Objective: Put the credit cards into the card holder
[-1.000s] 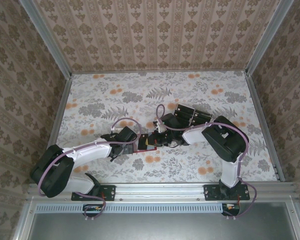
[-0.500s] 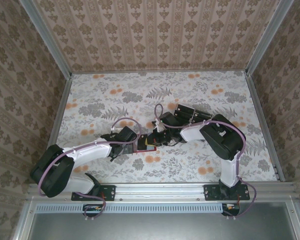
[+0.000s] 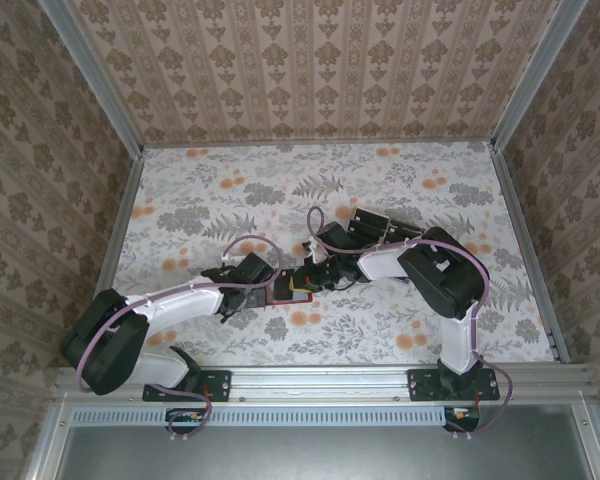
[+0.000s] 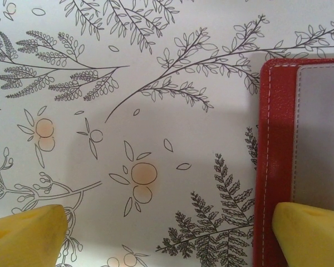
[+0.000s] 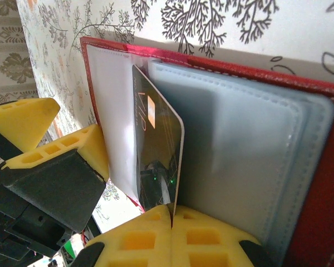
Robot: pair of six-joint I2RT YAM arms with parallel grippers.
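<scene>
The card holder [image 5: 323, 183], a red wallet, lies open on the flowered table. Its pale inner flap and clear sleeves face up. My right gripper [image 5: 171, 218] is shut on the near edge of a black credit card [image 5: 158, 150]. The card's far end sits tucked between the pale flap and the clear sleeves. My left gripper [image 4: 170, 236] is open. One yellow finger [image 4: 314, 233] is over the card holder's [image 4: 273, 156] edge and the other is over bare table. From above, both grippers meet at the card holder [image 3: 286, 296], the left [image 3: 270, 284] and the right [image 3: 306, 279].
More black cards [image 3: 376, 226] lie in a loose cluster behind the right arm. Patterned walls enclose the table on three sides. The left gripper's fingers [image 5: 83, 149] stand close beside the held card.
The right gripper has shifted slightly left toward the card holder with the card. The left arm has stayed in place.
</scene>
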